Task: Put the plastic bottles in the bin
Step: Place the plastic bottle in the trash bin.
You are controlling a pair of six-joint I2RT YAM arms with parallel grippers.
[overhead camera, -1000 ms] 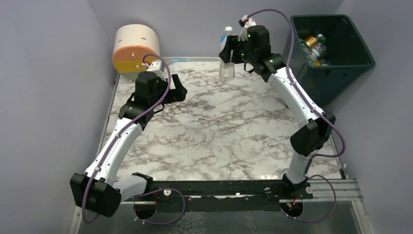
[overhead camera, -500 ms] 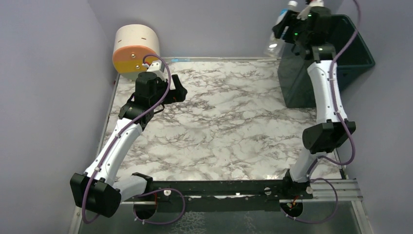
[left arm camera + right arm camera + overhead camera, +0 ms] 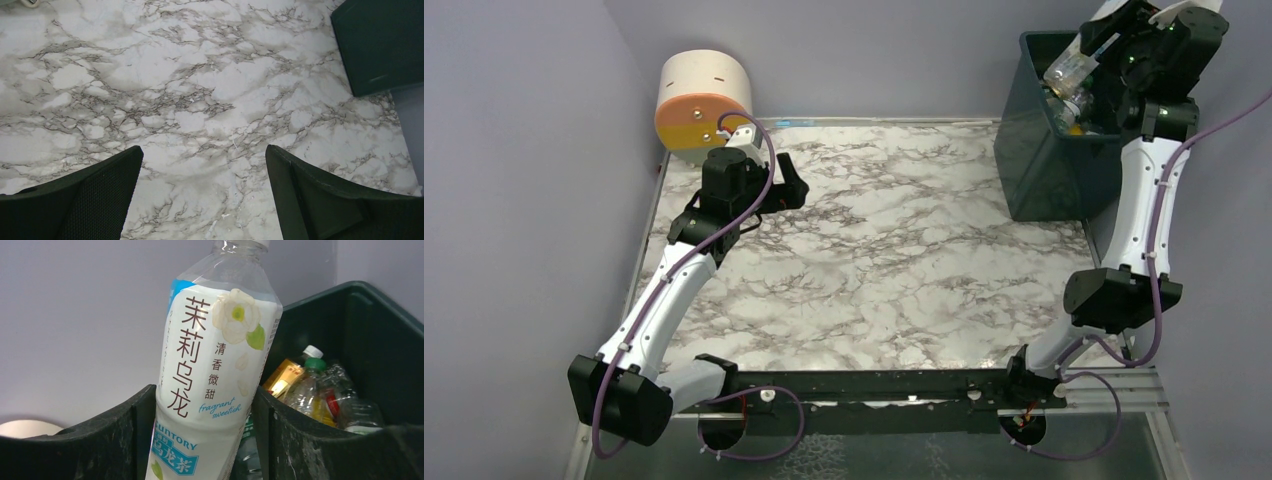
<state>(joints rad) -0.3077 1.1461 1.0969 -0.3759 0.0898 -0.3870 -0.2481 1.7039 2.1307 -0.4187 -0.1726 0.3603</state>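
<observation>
My right gripper (image 3: 1107, 47) is shut on a clear plastic bottle (image 3: 1072, 66) with a white and blue label, and holds it tilted above the dark teal bin (image 3: 1042, 170) at the far right. In the right wrist view the bottle (image 3: 215, 365) sits between my fingers (image 3: 115, 435), cap pointing up. Several other bottles (image 3: 315, 385) lie inside the bin (image 3: 372, 325), and they also show in the top view (image 3: 1076, 106). My left gripper (image 3: 796, 186) is open and empty, high above the marble table; in its wrist view (image 3: 202, 165) nothing is between the jaws.
A round cream, orange and yellow drum (image 3: 702, 100) stands at the far left corner, just behind my left arm. The bin's outer wall (image 3: 380, 45) shows at the top right of the left wrist view. Purple walls close in left, back and right.
My right arm has lifted the bottle from the far middle of the table and swung it right, to above the bin. The left arm has not moved.
</observation>
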